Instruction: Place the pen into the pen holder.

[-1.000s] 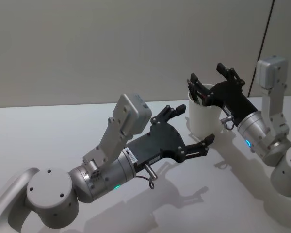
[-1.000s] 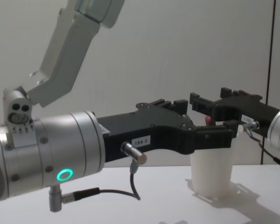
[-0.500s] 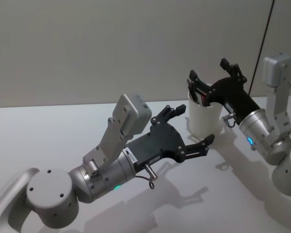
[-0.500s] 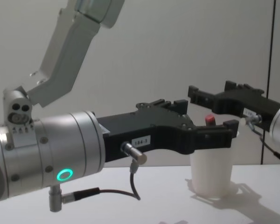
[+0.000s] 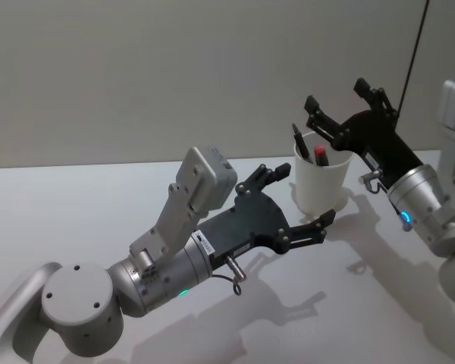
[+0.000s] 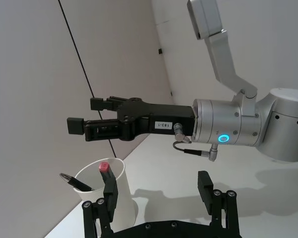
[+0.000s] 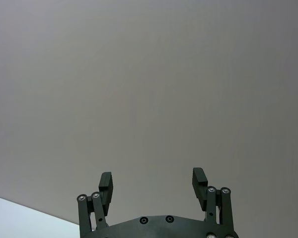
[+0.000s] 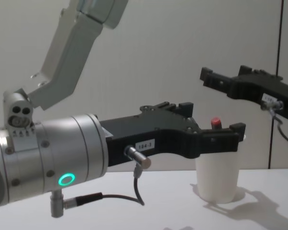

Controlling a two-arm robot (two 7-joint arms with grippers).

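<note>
The right gripper (image 5: 344, 106), fingers spread wide and empty, has lifted clear of the white paper cup (image 5: 319, 182) it hovered over a second ago, leaving the red-capped pen (image 5: 321, 155) standing inside (beside a darker pen (image 5: 301, 142)). The placement looks done. The left gripper (image 5: 296, 201) waits open, just beside the cup.

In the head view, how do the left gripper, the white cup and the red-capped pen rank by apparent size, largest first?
1. Left gripper, open; it is nearer the camera, which enlarges it.
2. White cup.
3. Red-capped pen, smallest, standing mostly hidden inside the cup.
</note>
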